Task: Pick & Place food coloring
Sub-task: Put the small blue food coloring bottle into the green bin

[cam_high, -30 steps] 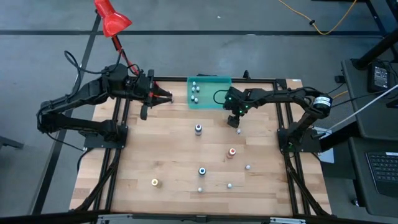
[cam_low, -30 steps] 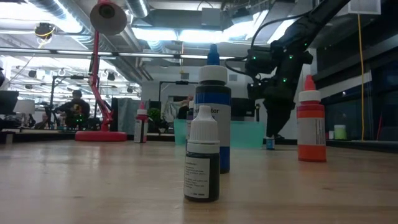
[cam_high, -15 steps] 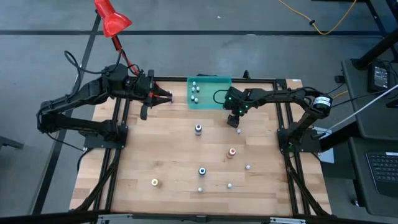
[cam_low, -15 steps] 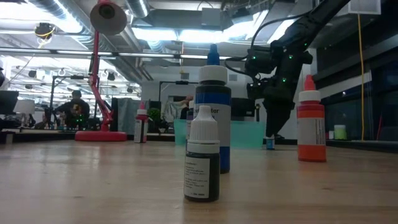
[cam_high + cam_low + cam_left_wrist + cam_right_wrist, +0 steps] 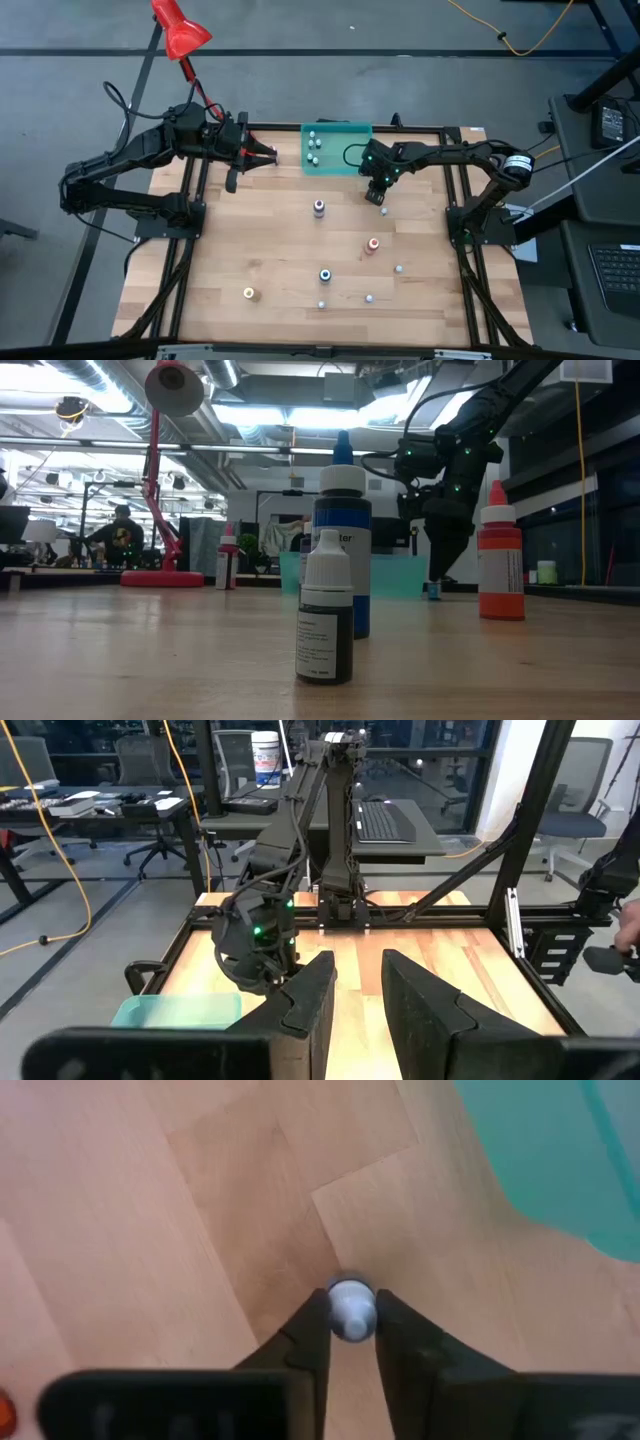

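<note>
A pale wooden table (image 5: 280, 250) is seen under an open workshop ceiling. Near its far edge, just beside the teal tray (image 5: 345, 160), the right gripper (image 5: 350, 1320) is pointed straight down and closing on a small whitish bottle (image 5: 351, 1308), which stands upright, cap toward the wrist camera. The left gripper (image 5: 357, 985) is held over the far left corner, its fingers slightly apart and empty.

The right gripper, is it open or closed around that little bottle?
Still closing: in the right wrist view both fingers of the right gripper are closing around the small white-capped bottle, which stands upright on the table.
</note>
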`<act>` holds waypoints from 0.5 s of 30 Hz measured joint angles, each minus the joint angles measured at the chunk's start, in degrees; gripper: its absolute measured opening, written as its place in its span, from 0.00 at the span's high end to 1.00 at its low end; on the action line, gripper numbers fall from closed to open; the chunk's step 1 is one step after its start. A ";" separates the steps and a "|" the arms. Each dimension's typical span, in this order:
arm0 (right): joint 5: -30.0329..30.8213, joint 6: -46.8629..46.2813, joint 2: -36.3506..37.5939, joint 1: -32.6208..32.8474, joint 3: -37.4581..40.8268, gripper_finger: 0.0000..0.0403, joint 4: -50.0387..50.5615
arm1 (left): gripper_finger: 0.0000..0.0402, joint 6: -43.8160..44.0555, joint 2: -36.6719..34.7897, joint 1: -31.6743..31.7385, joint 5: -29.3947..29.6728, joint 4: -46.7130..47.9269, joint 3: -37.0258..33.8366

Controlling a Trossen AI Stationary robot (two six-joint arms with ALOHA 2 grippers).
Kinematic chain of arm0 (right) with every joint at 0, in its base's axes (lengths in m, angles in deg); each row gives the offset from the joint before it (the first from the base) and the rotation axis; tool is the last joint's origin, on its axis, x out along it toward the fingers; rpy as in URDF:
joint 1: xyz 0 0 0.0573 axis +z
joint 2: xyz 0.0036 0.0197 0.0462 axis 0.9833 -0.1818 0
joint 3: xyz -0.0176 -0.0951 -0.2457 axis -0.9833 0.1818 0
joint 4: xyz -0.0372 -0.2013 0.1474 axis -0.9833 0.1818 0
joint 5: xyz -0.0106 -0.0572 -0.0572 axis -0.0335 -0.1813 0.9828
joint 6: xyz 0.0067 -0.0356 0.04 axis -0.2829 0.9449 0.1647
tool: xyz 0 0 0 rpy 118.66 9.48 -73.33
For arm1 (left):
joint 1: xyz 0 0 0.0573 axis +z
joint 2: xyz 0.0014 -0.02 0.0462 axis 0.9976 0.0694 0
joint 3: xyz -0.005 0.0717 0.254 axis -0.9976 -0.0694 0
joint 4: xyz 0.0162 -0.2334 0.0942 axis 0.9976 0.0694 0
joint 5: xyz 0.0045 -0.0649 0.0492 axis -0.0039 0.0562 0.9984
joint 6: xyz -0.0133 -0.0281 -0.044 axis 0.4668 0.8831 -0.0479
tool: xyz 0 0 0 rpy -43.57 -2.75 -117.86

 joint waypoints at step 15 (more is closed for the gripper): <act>-8.80 7.08 -0.07 0.88 -16.66 0.86 16.35 | 0.80 -0.58 0.00 0.00 0.00 0.00 0.00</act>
